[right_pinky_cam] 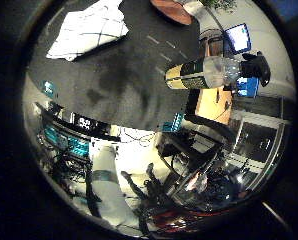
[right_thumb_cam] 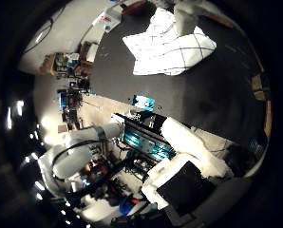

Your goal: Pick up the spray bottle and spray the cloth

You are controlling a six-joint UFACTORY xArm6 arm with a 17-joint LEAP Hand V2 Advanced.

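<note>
White and black parts of the hand (right_thumb_cam: 189,161) show nearest; finger state cannot be told. Spray bottle (right_pinky_cam: 214,72) stands on the dark table (right_pinky_cam: 124,80), well apart from the checked cloth (right_thumb_cam: 167,45). Judged: clear plastic, light, smooth, slippery; grasp mid-body below the black trigger head.

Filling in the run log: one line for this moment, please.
phase: approach | bottle: upright on table, ungrasped | cloth: on table, apart from bottle | robot hand: holding nothing
</note>
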